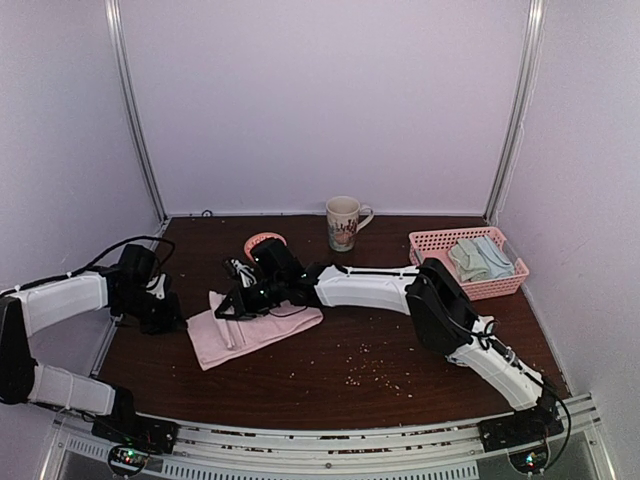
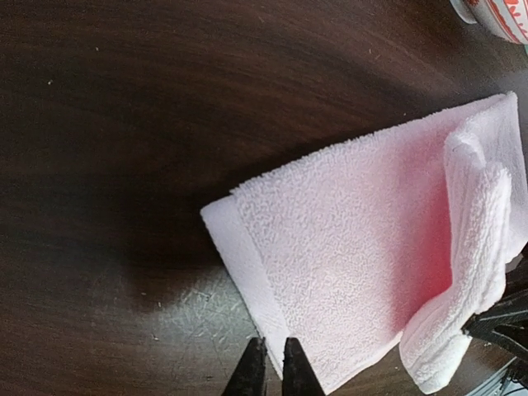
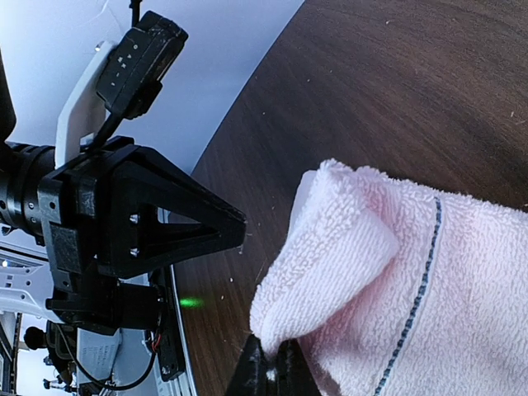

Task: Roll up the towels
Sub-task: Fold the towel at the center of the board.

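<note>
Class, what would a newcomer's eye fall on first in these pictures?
The pale pink terry towel lies left of centre on the dark wooden table, one end folded over and pinched in the right gripper. At the right rear, a pink plastic lattice basket holds folded green and blue towels.

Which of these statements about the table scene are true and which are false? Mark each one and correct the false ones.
1. The pink towel lies on the table with one end folded over. True.
2. The mug stands inside the basket. False: it stands on the table, to the left of the basket.
3. The right tool is shut on the pink towel's folded end. True.
4. The basket is empty. False: folded towels lie in it.
</note>
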Robot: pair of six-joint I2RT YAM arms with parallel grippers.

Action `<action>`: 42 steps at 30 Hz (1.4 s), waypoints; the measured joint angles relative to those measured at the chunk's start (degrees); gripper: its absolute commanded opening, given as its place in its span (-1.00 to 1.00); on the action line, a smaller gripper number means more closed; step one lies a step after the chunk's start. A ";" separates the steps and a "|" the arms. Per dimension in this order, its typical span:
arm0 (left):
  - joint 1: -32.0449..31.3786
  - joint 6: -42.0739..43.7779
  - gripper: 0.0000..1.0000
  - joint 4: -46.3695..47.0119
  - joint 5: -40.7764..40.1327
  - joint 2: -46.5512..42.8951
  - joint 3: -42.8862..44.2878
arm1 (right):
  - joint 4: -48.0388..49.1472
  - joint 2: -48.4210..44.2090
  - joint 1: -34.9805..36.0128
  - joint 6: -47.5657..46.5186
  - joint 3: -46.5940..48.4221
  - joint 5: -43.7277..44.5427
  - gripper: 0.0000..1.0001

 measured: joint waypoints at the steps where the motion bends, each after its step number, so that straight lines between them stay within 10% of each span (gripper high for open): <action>1: 0.00 -0.04 -0.83 -0.33 -0.02 -0.20 0.00 | 0.37 0.15 0.24 0.04 0.04 0.07 -1.00; 12: 0.00 -4.15 -0.17 4.35 3.34 -10.45 -1.70 | 2.40 0.87 2.36 -1.75 1.81 1.64 -1.00; 42: -0.37 -15.17 -0.02 21.49 13.94 -5.07 -11.91 | 7.10 0.59 -0.61 -4.85 -4.17 -7.69 -0.41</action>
